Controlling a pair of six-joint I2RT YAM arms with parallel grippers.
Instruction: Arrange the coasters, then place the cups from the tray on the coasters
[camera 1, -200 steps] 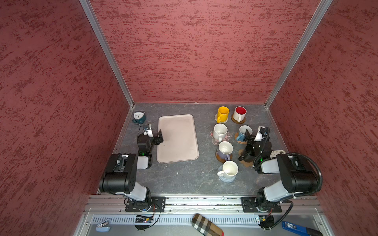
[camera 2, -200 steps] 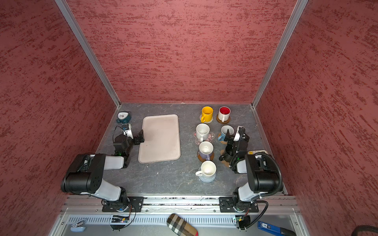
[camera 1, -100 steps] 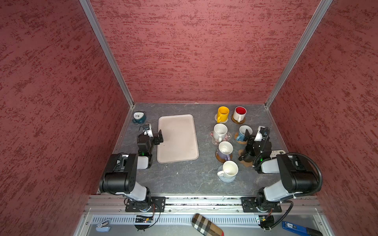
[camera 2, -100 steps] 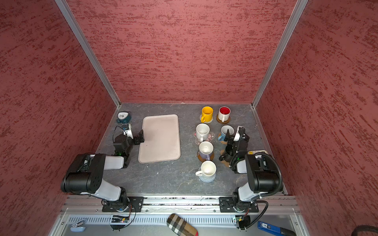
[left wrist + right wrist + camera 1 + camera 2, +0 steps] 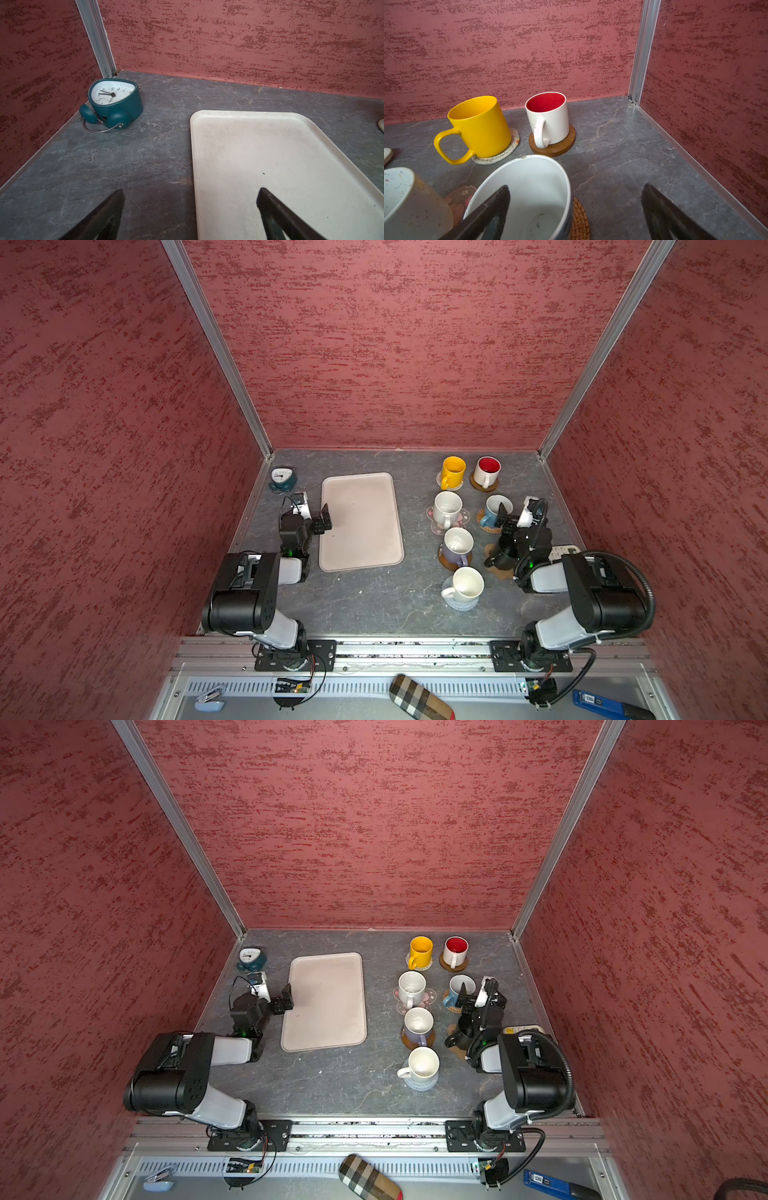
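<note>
Grey marbled worktop [image 5: 374, 605] between red walls carries the beige tray [image 5: 361, 522]. The left fingers [image 5: 276, 218] are spread apart at its left edge, gripping nothing (one above the tray, one above the worktop). Right of the tray the cups [image 5: 446, 508] stand on coasters [image 5: 552, 149]: yellow and red-lined at the back, then speckled white, lavender and plain white nearer. The right fingers [image 5: 492, 214] stand released astride the rim of the blue cup [image 5: 495, 510], one over its mouth.

Even soft light, edges warped
</note>
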